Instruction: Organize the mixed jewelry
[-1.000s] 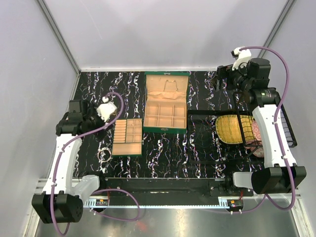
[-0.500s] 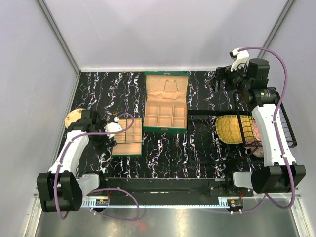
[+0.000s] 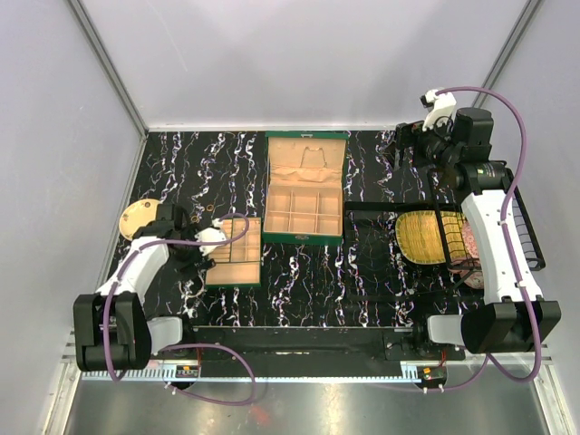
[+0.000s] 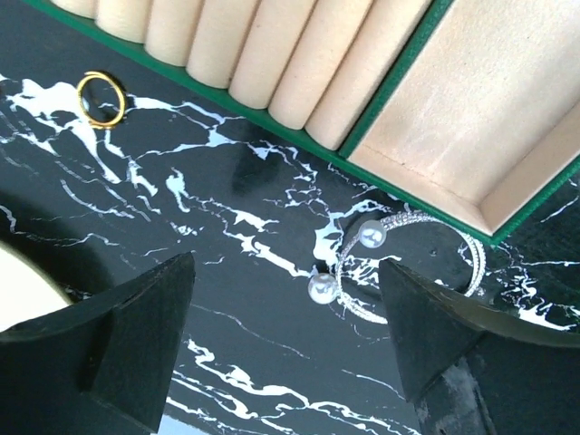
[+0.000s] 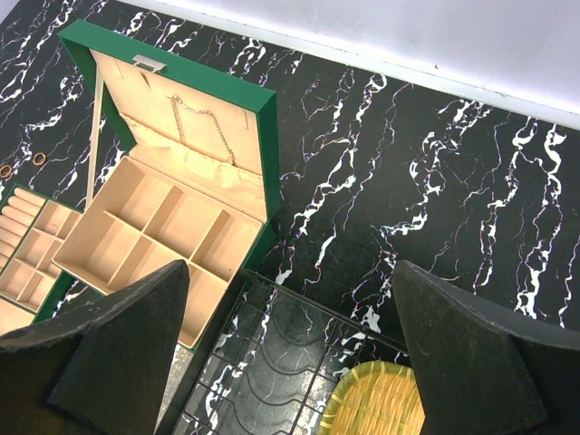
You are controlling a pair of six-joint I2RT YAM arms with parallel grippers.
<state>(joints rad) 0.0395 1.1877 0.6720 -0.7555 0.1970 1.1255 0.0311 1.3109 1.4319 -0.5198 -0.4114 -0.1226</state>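
Left fingers (image 4: 136, 326) drop from raised pose to counter (image 3: 308, 272), beside tray (image 3: 234, 252) edge, over bracelet (image 4: 408, 267); tan disc (image 3: 136, 216) now uncovered.

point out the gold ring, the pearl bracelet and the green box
gold ring (image 4: 121, 101), left wrist view, right side of its band
pearl bracelet (image 4: 323, 287), left wrist view, its lower pearl
green box (image 5: 159, 204), right wrist view, a bare compartment floor

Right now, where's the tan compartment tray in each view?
Top external: tan tray, left of centre, just lower left of the green box.
Left wrist: tray spans the top edge and upper right.
Right wrist: tray at the far left edge, low.
Shared landmark: green box, in top and right wrist; black marbled table in all.
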